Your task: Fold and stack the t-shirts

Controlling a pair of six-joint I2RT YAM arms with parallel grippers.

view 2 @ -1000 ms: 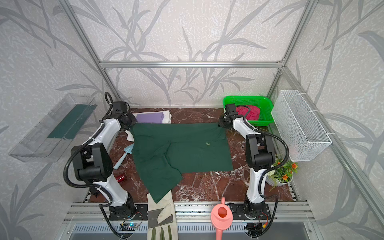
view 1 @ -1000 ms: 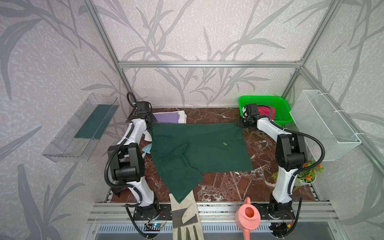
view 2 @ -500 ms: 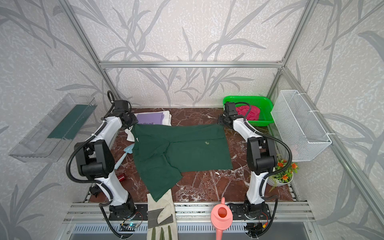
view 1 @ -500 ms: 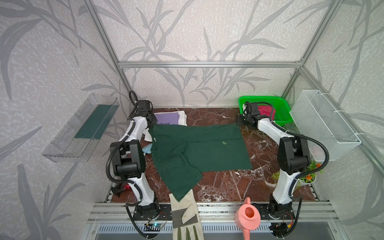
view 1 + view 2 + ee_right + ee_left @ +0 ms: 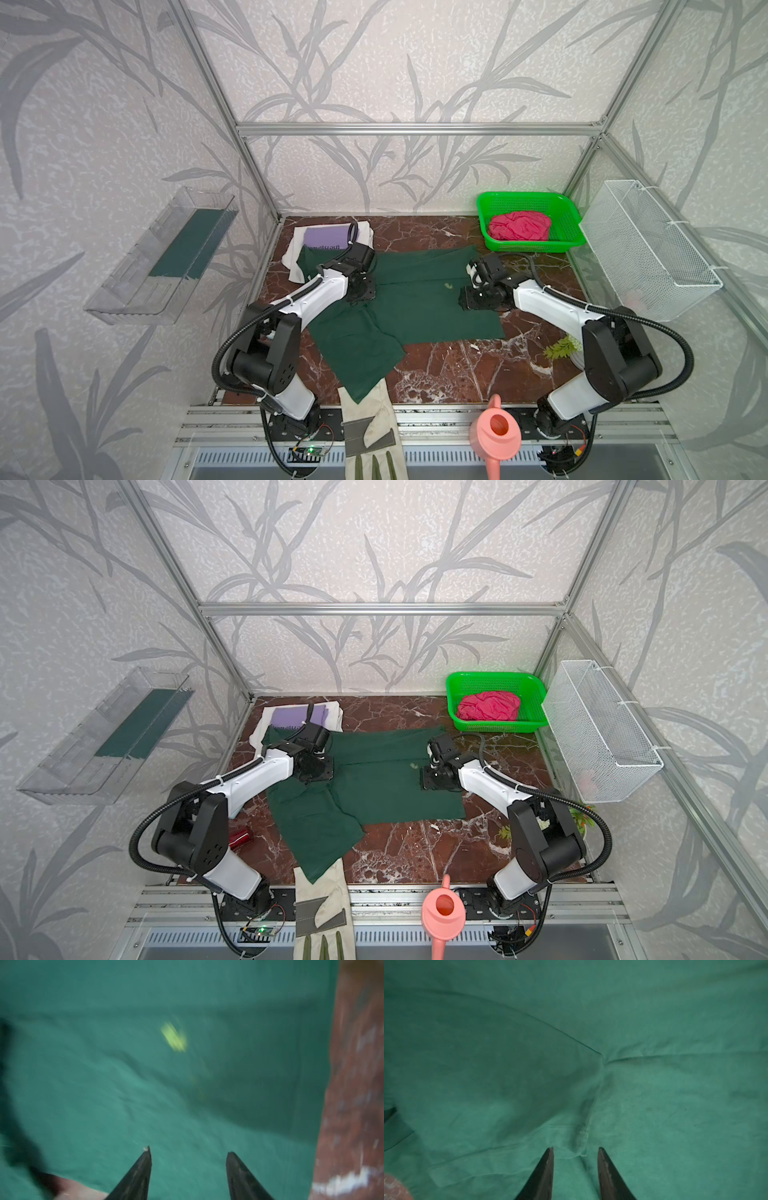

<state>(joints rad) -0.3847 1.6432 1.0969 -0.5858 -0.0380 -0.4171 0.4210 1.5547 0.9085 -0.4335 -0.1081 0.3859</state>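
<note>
The dark green t-shirt (image 5: 419, 307) lies spread over the middle of the marble table, one part trailing toward the front edge. My left gripper (image 5: 575, 1149) hovers low over its left part near a seam, open, nothing between the fingers. Over the shirt's right part my right gripper (image 5: 188, 1150) is also open and empty; in both top views the wrist heads (image 5: 361, 286) (image 5: 436, 777) hide the fingers. The folded lilac t-shirt (image 5: 326, 239) rests on the white one (image 5: 291, 259) at the back left. The pink-red t-shirt (image 5: 519, 226) lies crumpled in the green basket (image 5: 571, 218).
A beige glove (image 5: 370, 432) hangs over the front rail, under the green shirt's tip. A pink watering can (image 5: 494, 436) stands at front right, a small plant (image 5: 561, 347) beside the right arm. A wire basket (image 5: 648, 249) and a clear tray (image 5: 162, 257) hang on the side walls.
Both grippers were shut at the green shirt's far corners; they have opened, let go and drawn back toward the front over the shirt, which now lies flat.
</note>
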